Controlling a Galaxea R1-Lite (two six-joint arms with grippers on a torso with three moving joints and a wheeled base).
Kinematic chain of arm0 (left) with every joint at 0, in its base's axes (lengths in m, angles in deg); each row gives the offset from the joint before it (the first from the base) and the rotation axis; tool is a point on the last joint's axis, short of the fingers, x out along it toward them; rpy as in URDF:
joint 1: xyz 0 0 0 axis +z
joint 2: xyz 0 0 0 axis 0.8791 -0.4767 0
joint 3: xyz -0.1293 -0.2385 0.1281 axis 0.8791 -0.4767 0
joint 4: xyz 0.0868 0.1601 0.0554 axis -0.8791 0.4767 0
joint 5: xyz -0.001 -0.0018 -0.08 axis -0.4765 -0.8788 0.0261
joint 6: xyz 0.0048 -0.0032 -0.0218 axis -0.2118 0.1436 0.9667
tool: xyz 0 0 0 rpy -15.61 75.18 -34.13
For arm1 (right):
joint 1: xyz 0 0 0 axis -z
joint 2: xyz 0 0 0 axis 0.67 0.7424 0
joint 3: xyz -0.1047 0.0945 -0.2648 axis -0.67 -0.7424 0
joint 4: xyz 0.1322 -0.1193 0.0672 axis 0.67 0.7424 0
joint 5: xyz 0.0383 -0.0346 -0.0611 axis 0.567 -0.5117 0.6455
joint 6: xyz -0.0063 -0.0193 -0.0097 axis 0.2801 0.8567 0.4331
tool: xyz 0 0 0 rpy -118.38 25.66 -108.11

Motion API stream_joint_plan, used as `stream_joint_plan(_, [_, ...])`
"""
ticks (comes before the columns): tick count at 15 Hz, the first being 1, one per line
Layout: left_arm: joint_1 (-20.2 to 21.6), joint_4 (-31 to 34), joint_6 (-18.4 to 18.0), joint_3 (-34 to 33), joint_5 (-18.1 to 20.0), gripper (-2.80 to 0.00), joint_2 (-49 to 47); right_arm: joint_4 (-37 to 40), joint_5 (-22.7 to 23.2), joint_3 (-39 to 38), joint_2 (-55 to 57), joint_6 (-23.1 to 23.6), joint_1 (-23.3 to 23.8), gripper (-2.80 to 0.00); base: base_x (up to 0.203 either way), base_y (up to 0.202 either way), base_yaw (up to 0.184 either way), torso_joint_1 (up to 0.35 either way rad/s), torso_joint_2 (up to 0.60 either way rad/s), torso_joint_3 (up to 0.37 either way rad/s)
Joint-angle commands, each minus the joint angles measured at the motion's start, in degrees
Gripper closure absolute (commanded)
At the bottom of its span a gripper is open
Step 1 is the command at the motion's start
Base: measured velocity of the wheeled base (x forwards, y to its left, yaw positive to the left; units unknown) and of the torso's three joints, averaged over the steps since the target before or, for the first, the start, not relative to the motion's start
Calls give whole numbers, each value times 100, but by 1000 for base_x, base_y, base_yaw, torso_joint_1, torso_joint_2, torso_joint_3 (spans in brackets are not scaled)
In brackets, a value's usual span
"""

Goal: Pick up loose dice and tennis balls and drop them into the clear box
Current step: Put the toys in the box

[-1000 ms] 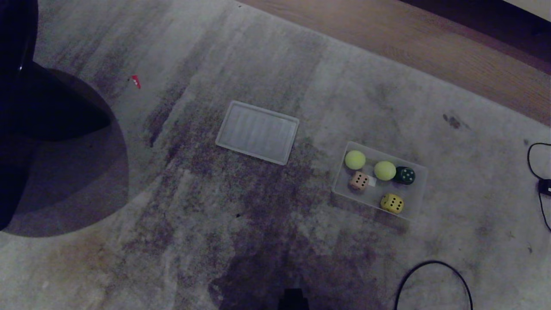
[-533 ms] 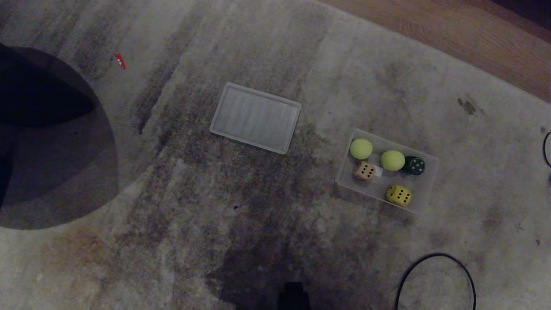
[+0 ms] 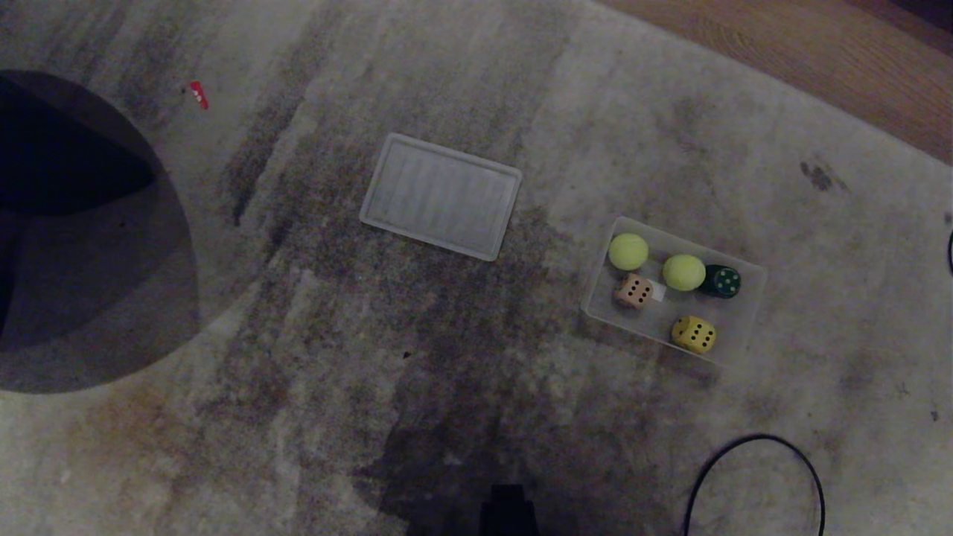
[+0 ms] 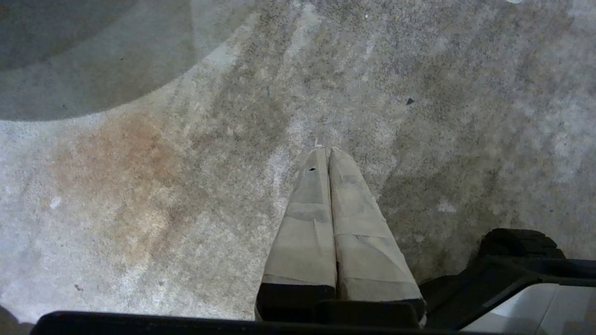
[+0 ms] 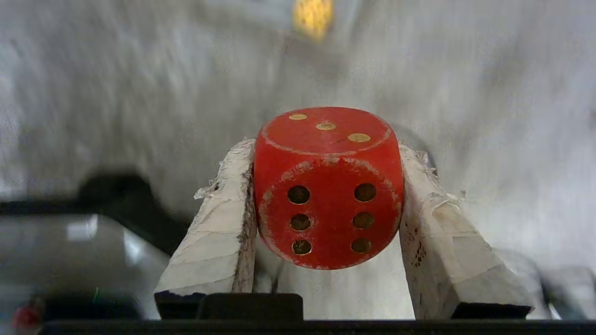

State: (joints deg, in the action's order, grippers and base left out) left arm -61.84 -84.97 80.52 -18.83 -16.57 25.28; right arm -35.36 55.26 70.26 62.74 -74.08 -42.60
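I see one grey, stained carpet (image 3: pixel 313 357) filling most of the head view, with a strip of wood floor (image 3: pixel 804 67) across the upper right and one round dark shadow (image 3: pixel 82 246) at the left edge. One flat ribbed lid (image 3: pixel 441 196) lies at upper centre. One clear box (image 3: pixel 737 327) sits right of centre, well apart from the lid. In it I count two tennis balls (image 3: pixel 628 251) side by side along the upper wall and three dice: one beige-pink (image 3: pixel 634 290) at the lower left, one dark green (image 3: pixel 721 281) touching the second ball, one yellow (image 3: pixel 694 334) at the lower right. One black cable (image 3: pixel 752 443) loops in the lower right corner.

My right gripper (image 5: pixel 326 186) is clamped on the fourth die, the red die (image 5: pixel 328 186), six pips facing the camera. My left gripper (image 4: pixel 328 153) hangs over bare carpet, fingers pressed together and holding nothing.
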Motion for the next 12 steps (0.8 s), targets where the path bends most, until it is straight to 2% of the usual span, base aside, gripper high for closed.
stream_joint_plan(1, [-3,1,15,-9,-3,0,-9,-51,-1,401,692,-60,20,0,0,0,0,0,0,0])
stream_joint_plan(3, [3,1,17,-9,-3,0,-9,-252,-2,808,1895,-460,25,0,0,0,0,0,0,0])
stream_joint_plan(5, [-5,1,17,-9,-3,0,-9,-850,-55,1135,3325,-800,40,0,0,0,0,0,0,0])
stream_joint_plan(9, [3,1,17,-9,-3,0,-9,-3073,-351,1537,6194,-1270,64,0,0,0,0,0,0,0])
stream_joint_plan(12, [-5,1,17,-9,-3,0,-9,-4493,-516,2155,8118,-1875,40,0,0,0,0,0,0,0])
